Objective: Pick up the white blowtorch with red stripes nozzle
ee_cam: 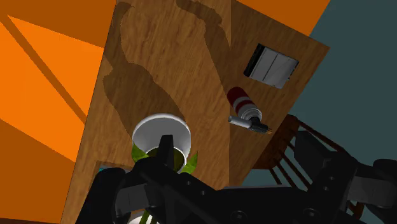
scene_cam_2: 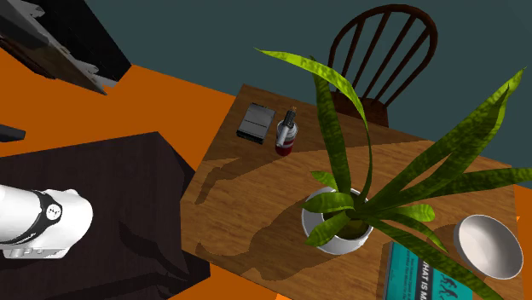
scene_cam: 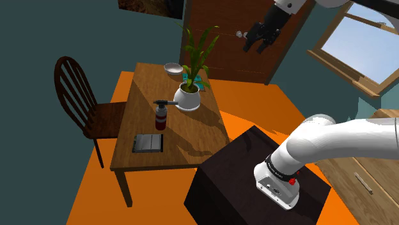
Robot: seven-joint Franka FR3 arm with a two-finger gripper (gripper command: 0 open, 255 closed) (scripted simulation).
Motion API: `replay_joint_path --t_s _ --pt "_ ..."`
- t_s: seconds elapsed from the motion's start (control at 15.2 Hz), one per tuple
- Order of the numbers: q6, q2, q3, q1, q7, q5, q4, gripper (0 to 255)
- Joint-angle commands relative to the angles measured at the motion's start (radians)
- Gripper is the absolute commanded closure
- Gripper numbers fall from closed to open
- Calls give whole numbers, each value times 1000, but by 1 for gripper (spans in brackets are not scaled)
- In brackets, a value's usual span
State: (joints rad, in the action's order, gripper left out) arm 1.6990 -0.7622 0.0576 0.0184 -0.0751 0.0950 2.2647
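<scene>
We see the pincer high up by the tabletop's near end, its fingers apart and holding nothing. The blowtorch stands upright on the tabletop, between the potted plant and a flat grey box, on the side toward the chair, well apart from the pincer.

Potted plant, bowl, book, grey case on table; chair

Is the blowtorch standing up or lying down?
Standing up. The blowtorch sits on its base on the table, with its nozzle on top.
</scene>
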Motion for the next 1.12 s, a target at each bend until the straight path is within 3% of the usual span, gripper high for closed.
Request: replay_joint_path --t_s 0.0,0.53,1.06 --pt "0 0 0 0 0 0 0 0" --pt "189 249 24 -67 184 -10 -8 0" --pt "338 529 29 -124 357 -7 -88 0"
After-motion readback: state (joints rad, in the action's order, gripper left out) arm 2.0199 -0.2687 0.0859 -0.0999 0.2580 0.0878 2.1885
